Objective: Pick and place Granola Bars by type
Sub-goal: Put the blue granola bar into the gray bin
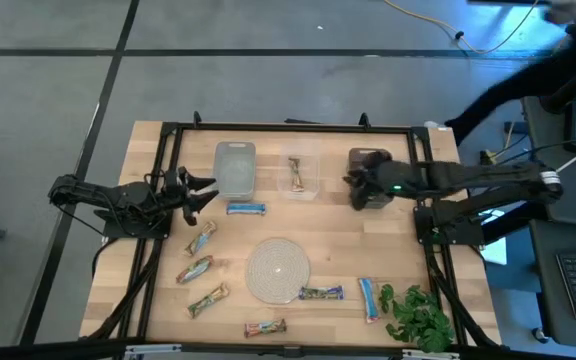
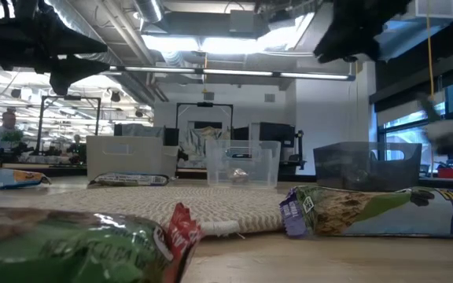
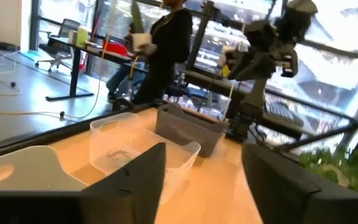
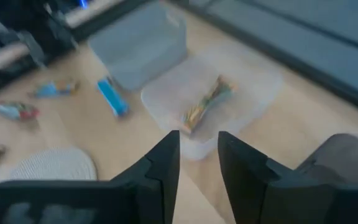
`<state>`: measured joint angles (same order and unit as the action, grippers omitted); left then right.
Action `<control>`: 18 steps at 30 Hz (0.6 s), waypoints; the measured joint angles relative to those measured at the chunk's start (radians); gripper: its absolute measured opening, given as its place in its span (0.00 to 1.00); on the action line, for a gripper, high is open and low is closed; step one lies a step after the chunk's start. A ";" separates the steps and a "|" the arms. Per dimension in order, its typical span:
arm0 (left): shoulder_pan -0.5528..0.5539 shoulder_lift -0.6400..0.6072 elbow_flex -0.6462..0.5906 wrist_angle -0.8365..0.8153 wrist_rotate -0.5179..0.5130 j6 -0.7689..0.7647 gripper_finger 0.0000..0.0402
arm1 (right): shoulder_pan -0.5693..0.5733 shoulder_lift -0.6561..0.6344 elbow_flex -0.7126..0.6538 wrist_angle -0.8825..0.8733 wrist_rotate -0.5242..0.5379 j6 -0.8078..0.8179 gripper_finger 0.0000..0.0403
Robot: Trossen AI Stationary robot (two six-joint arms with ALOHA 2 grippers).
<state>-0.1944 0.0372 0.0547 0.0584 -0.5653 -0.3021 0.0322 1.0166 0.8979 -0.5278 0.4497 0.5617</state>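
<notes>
Several wrapped granola bars lie flat on the table: a blue one [image 1: 246, 208] near the bins, three tan-green ones [image 1: 201, 238] [image 1: 195, 268] [image 1: 208, 300] on the left, a reddish one [image 1: 265, 327] at the near edge, and a green one [image 1: 321, 293] and a blue one [image 1: 369, 298] beside the mat. One more bar [image 1: 296, 172] [image 4: 207, 102] lies inside the clear bin [image 1: 315, 185]. My left gripper [image 1: 203, 192] [image 3: 204, 180] hovers open, left of the blue bar. My right gripper [image 1: 352, 181] [image 4: 199, 149] hangs above the left edge of the dark bin [image 1: 370, 160], its fingers slightly apart with nothing between them.
A grey bin [image 1: 235, 167], the clear bin and the dark bin stand in a row along the far edge. A round woven mat [image 1: 277, 269] lies mid-table, and a leafy plant sprig [image 1: 418, 315] lies at the near right corner. A person [image 3: 166, 43] stands beyond the table.
</notes>
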 joint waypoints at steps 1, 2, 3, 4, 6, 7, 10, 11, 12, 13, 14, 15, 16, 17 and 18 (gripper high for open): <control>0.000 0.000 0.000 0.002 -0.009 -0.019 0.56 | 0.006 -0.042 -0.020 0.007 0.013 -0.007 0.28; 0.000 0.000 0.000 0.002 -0.021 -0.042 0.59 | 0.012 -0.079 -0.039 0.013 0.024 -0.015 0.28; 0.000 0.000 0.000 0.002 -0.029 -0.058 0.62 | 0.015 -0.117 -0.057 0.020 0.029 -0.020 0.28; 0.000 0.000 0.000 0.001 -0.035 -0.064 0.64 | 0.019 -0.151 -0.072 0.023 0.032 -0.022 0.28; 0.000 0.000 0.000 -0.002 -0.037 -0.070 0.67 | 0.020 -0.212 -0.097 0.026 0.032 -0.019 0.28; 0.000 0.000 0.000 -0.001 -0.036 -0.082 0.68 | 0.020 -0.237 -0.110 0.027 0.032 -0.017 0.28; 0.000 0.000 0.000 0.033 -0.019 -0.176 0.70 | 0.020 -0.294 -0.137 0.030 0.031 -0.016 0.28; 0.000 0.000 0.000 0.051 -0.015 -0.180 0.70 | 0.020 -0.304 -0.140 0.028 0.031 -0.016 0.28; 0.001 0.000 0.000 0.066 -0.007 -0.167 0.70 | 0.020 -0.312 -0.141 0.029 0.031 -0.018 0.28; 0.001 0.000 0.000 0.080 0.009 -0.140 0.70 | 0.020 -0.316 -0.141 0.031 0.031 -0.022 0.28; 0.001 0.002 0.000 0.098 0.023 -0.119 0.70 | 0.020 -0.318 -0.141 0.031 0.031 -0.028 0.28; 0.001 0.011 0.000 0.126 0.032 -0.109 0.70 | 0.020 -0.319 -0.142 0.031 0.031 -0.041 0.28; 0.001 0.025 0.001 0.150 0.032 -0.106 0.70 | 0.020 -0.319 -0.142 0.031 0.031 -0.048 0.28; 0.001 0.046 0.006 0.157 0.028 -0.100 0.70 | 0.019 -0.319 -0.142 0.031 0.031 -0.056 0.28; 0.001 0.073 0.018 0.150 0.025 -0.088 0.70 | 0.019 -0.319 -0.142 0.031 0.031 -0.067 0.28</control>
<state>-0.1936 0.1101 0.0724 0.2082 -0.5399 -0.3900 0.0510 0.6975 0.7560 -0.4973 0.4812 0.4945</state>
